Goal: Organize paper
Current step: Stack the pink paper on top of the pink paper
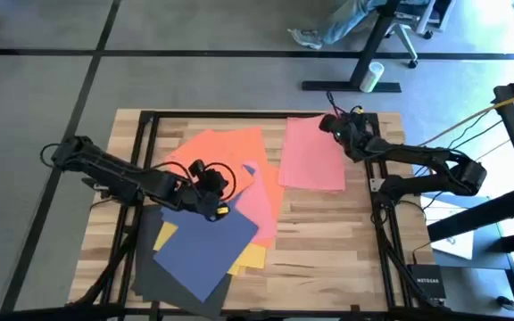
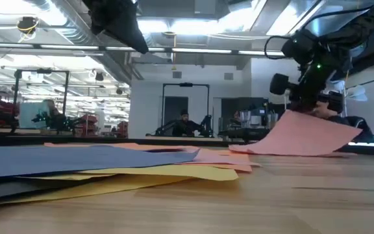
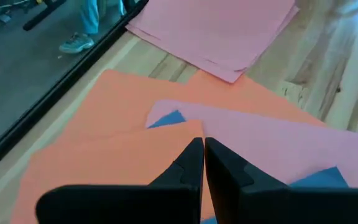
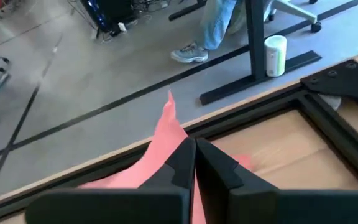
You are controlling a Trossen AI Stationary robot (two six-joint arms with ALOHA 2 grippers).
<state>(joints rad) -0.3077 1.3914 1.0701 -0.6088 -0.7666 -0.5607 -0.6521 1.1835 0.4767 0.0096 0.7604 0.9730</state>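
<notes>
Table (image 1: pixel 328 250): wooden, black-framed.
Cup (image 1: pixel 375 75): on the floor.
Person's shoe (image 4: pixel 188 54): beside the desk leg (image 4: pixel 253 43).

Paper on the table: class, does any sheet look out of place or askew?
Yes. The pink sheet lies apart from the fanned, crooked pile, and its far corner is lifted off the table, pinched by the right gripper.

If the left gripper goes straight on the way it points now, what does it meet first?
Probably the orange sheet just ahead of the shut left gripper; the separate pink sheet lies farther along. Depth is unclear.
</notes>
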